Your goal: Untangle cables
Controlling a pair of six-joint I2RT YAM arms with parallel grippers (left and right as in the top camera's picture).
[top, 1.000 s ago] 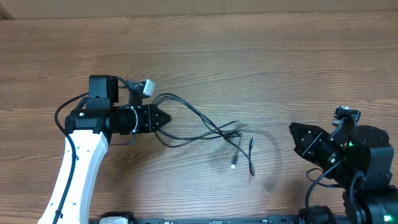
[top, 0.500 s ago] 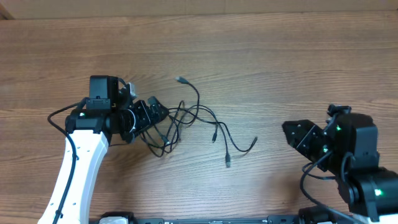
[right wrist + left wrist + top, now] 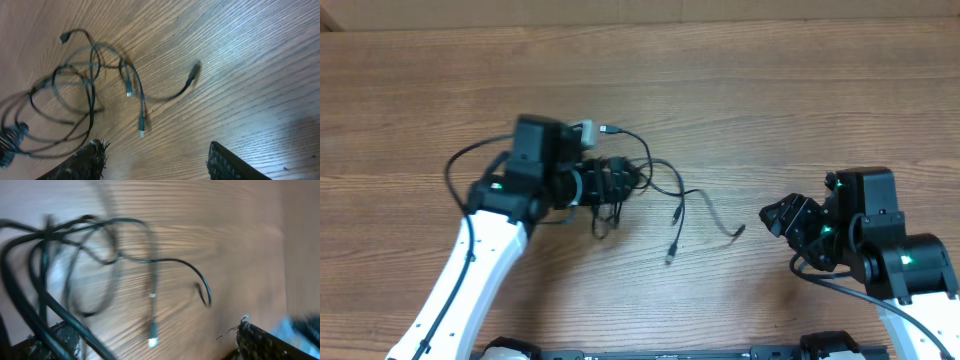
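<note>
Cables look limp, light; grab a plug end beside the bunch. Left gripper gapes wide, right gripper parted, empty.

Overhead, the light falls even and soft across my table; the cables cast only faint, short shadows; no glare there. My left wrist view is smeared by motion blur, the cables streaked, with a pale washed-out sheen at left; my right wrist view keeps the grain sharper, with bluish glare at lower right and slightly blurred cables.
</note>
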